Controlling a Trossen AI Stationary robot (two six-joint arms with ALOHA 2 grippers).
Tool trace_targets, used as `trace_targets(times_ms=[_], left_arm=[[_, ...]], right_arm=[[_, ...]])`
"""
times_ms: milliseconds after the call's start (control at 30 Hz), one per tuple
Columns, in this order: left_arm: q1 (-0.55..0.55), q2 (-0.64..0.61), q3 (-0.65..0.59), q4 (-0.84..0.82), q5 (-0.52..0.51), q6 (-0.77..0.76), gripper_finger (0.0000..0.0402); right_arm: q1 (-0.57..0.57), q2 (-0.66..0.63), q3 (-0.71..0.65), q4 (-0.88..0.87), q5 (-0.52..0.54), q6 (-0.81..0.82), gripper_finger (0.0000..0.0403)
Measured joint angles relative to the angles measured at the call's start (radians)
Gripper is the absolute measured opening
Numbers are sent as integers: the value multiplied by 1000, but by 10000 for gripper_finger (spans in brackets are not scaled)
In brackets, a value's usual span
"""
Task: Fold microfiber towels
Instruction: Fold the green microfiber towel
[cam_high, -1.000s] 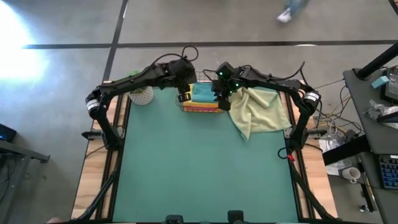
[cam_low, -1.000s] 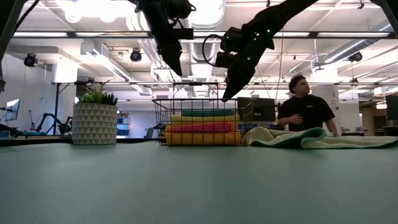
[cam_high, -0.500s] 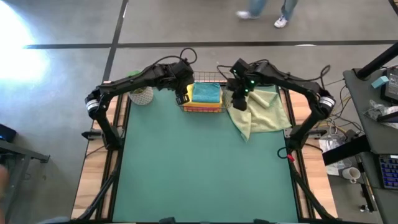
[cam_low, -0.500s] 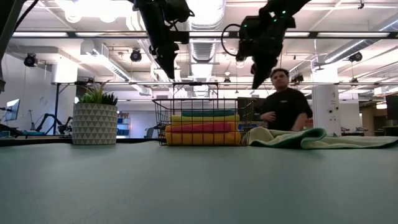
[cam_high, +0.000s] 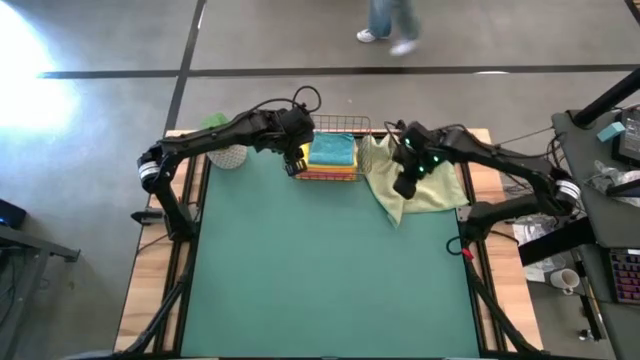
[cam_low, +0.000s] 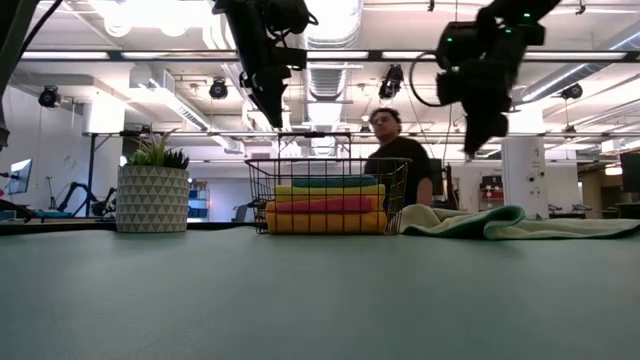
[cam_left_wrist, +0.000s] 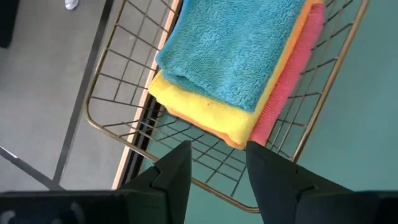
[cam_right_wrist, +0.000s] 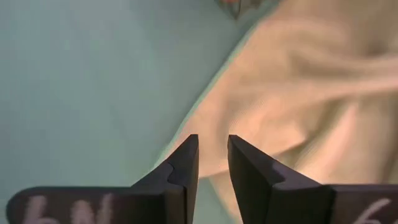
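Counted four folded towels (cam_high: 332, 152) stacked in one wire basket (cam_high: 346, 124): teal, yellow, pink, orange. Saw one pale green towel (cam_high: 425, 180) right of basket, crumpled and loose. Hung above it: right gripper (cam_high: 405, 187), slightly open, empty. Hung left of basket: left gripper (cam_high: 293, 163), open, empty.

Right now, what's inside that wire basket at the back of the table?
The wire basket holds a stack of folded towels: teal towel on top, then yellow, pink and orange. The stack's underside is hidden.
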Motion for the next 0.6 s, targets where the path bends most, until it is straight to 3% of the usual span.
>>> trace_targets(times_ms=[300,467,600], left_arm=[[-24,-67,-5,-15,0,-8,137],[-52,-142,-42,-15,-1,-9,137],[-68,-188,-77,-15,-1,-34,137]], right_arm=[[98,-106,-236,131,5,255,58],[148,-105,-319,205,117,371,52],[170,-105,-373,301,135,446,47]])
